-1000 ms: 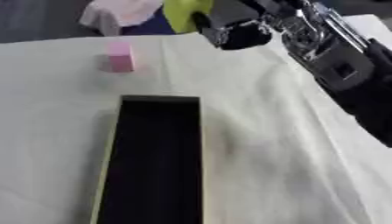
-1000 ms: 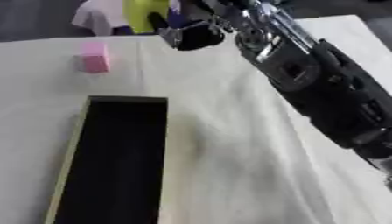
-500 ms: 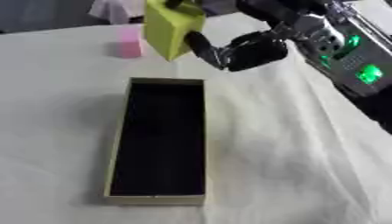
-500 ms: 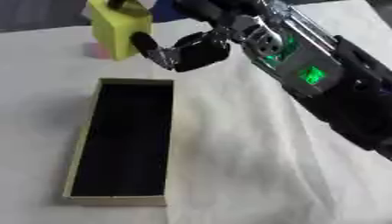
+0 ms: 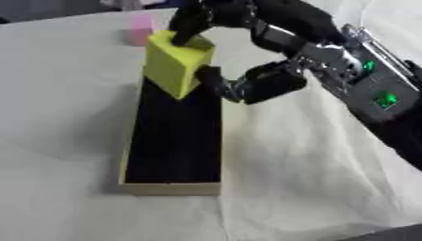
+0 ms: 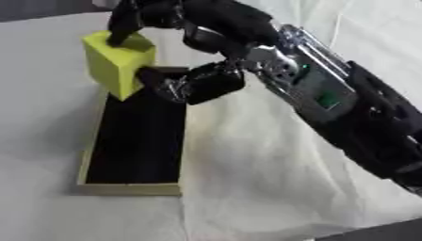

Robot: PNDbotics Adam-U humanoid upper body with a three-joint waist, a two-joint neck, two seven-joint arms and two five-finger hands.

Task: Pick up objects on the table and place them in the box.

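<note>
The worktop [image 5: 58,117] is draped in white cloth, with the long box [image 5: 173,155] lying near-to-far and a pink block [image 5: 140,29] beyond its far end. A second ago I had the yellow block [image 5: 174,63] up at the far edge; now my right robot hand [image 5: 247,82] pinches it, tilted, over the box's far end. I judge lowering and releasing comes next; my left hand isn't visible.

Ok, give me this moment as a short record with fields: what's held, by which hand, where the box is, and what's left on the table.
held item: yellow block
holding hand: right hand, fingers and thumb curled round the block
block position: tilted, over the far end of the box
box: long, black inside, pale rim, nothing visible inside
left on table: pink block, beyond the box
surface: white cloth
left hand: not in view
</note>
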